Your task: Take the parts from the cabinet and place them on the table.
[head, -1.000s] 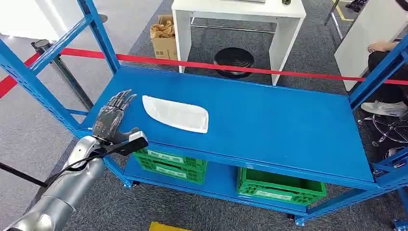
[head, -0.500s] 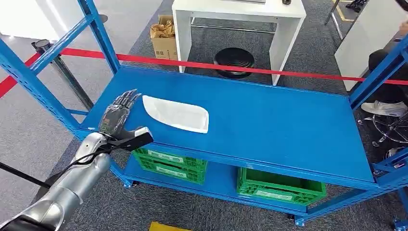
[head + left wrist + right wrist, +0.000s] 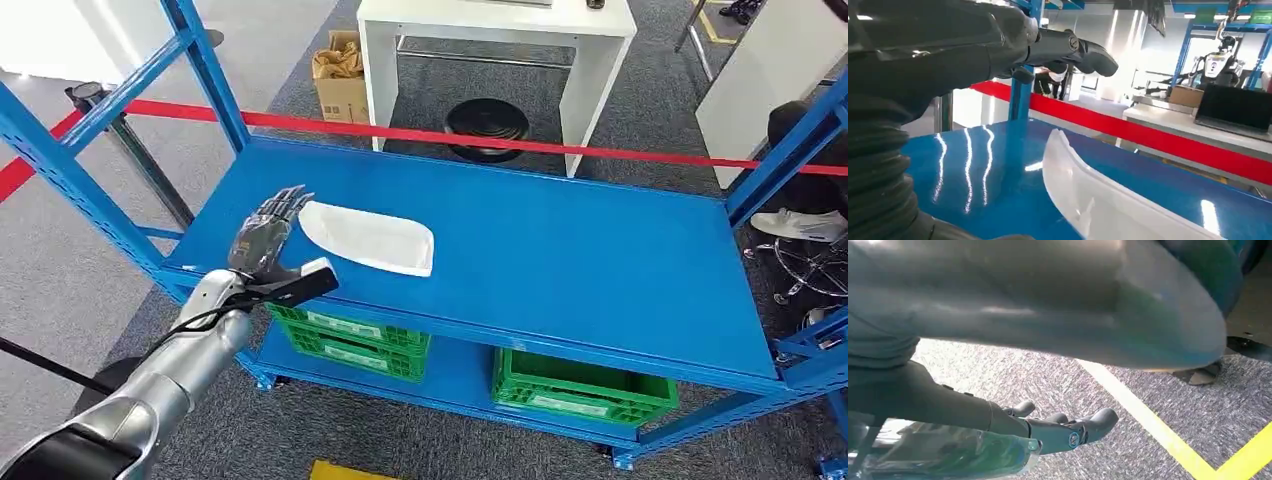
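Note:
A white, shallow, elongated plastic part (image 3: pixel 370 238) lies on the blue top shelf of the cabinet (image 3: pixel 560 260), left of its middle. My left hand (image 3: pixel 268 235) hovers at the part's left end with its fingers stretched out and apart, holding nothing; whether the fingertips touch the part I cannot tell. The left wrist view has the part's curved edge (image 3: pixel 1088 195) close below the dark fingers (image 3: pixel 1068 47). My right hand (image 3: pixel 1063 432) hangs over grey carpet with its fingers loosely apart and nothing in them.
Blue uprights (image 3: pixel 210 70) frame the shelf on both sides. Three green crates (image 3: pixel 355 345) (image 3: pixel 585 390) sit on the lower shelf. A red barrier tape (image 3: pixel 500 140) runs behind, with a white table (image 3: pixel 495 30), a cardboard box (image 3: pixel 340 75) and a seated person (image 3: pixel 800 130) beyond.
My left hand has moved forward and to the right along the shelf, closing the gap to the white part's left end. The part has not moved.

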`<state>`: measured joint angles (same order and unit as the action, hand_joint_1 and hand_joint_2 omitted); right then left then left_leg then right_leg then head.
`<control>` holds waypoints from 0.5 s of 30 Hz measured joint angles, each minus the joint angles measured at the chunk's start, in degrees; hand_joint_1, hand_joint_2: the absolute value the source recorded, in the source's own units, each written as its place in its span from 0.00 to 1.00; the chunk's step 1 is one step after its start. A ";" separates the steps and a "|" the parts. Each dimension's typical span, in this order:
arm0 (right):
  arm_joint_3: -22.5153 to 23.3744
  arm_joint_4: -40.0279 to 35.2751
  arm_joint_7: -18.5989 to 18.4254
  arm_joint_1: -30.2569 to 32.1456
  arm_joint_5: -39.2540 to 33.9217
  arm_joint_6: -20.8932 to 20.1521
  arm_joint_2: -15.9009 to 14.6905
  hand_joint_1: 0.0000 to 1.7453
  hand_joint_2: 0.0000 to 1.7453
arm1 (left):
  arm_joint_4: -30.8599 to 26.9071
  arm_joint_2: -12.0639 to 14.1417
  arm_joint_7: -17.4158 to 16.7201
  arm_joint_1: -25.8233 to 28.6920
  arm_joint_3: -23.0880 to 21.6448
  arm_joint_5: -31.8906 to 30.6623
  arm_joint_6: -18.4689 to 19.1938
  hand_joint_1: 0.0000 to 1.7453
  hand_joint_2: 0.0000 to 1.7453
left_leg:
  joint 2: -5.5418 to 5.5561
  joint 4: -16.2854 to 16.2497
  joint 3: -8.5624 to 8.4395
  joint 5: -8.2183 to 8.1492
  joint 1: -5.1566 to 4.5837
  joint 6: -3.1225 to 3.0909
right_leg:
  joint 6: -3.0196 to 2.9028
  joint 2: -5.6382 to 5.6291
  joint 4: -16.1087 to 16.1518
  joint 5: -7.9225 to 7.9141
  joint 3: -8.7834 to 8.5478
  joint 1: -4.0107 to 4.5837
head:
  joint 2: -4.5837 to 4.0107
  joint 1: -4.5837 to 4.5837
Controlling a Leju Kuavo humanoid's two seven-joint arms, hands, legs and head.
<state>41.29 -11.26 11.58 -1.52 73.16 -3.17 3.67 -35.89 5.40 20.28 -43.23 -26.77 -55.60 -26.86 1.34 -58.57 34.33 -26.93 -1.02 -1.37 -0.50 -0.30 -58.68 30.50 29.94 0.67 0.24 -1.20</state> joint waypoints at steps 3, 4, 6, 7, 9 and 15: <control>0.00 0.00 0.00 -0.03 0.00 -0.02 0.07 0.00 0.00 | 0.94 -0.92 -0.83 -0.40 -0.33 -0.35 0.00 0.00 1.00 | 0.01 0.00 0.00 0.00 0.00 0.00 | 0.00 0.00 0.00 0.00 -0.02 0.00 | 0.00 0.02; 0.00 0.00 0.00 -0.05 0.00 -0.02 0.15 0.00 0.00 | 1.57 -1.21 -1.05 -0.65 -0.48 -0.63 -0.07 0.00 1.00 | 0.01 0.00 0.00 0.00 0.00 0.00 | 0.00 0.01 0.00 0.00 -0.01 0.00 | 0.00 0.00; 0.00 0.00 0.00 -0.11 0.02 -0.02 0.28 0.00 0.00 | 2.69 -2.21 -1.42 -1.01 -0.79 -1.01 -0.26 0.00 1.00 | 0.02 0.00 0.01 0.00 0.00 0.00 | 0.00 0.01 0.00 0.00 -0.04 0.00 | 0.00 0.02; 0.00 0.00 0.00 -0.14 0.02 -0.02 0.33 0.00 0.00 | 3.11 -2.78 -1.66 -1.10 -0.87 -1.23 -0.31 0.00 1.00 | 0.01 0.00 0.00 0.00 0.00 0.00 | 0.00 0.01 0.00 0.00 -0.03 0.00 | 0.00 0.00; 0.00 0.00 0.00 -0.15 0.02 -0.02 0.39 0.00 0.00 | 3.83 -3.68 -1.90 -1.28 -1.09 -1.42 -0.35 0.00 1.00 | 0.01 0.00 0.01 0.00 -0.01 0.00 | 0.00 0.00 0.00 0.00 -0.04 -0.01 | 0.00 0.00; -0.02 0.00 0.04 -0.17 0.31 -0.33 0.59 0.00 0.00 | 5.99 -5.36 -2.82 -2.14 -1.60 -1.90 -0.20 0.00 1.00 | 0.02 0.00 0.00 0.00 -0.02 0.00 | 0.01 0.01 0.00 0.00 -0.04 -0.01 | 0.00 0.02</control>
<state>41.27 -11.26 11.63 -1.69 73.46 -3.50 4.26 -29.90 0.05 17.46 -45.37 -28.37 -57.51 -27.06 1.35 -58.57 34.33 -26.93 -1.04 -1.37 -0.50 -0.30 -58.67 30.49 29.91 0.65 0.24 -1.18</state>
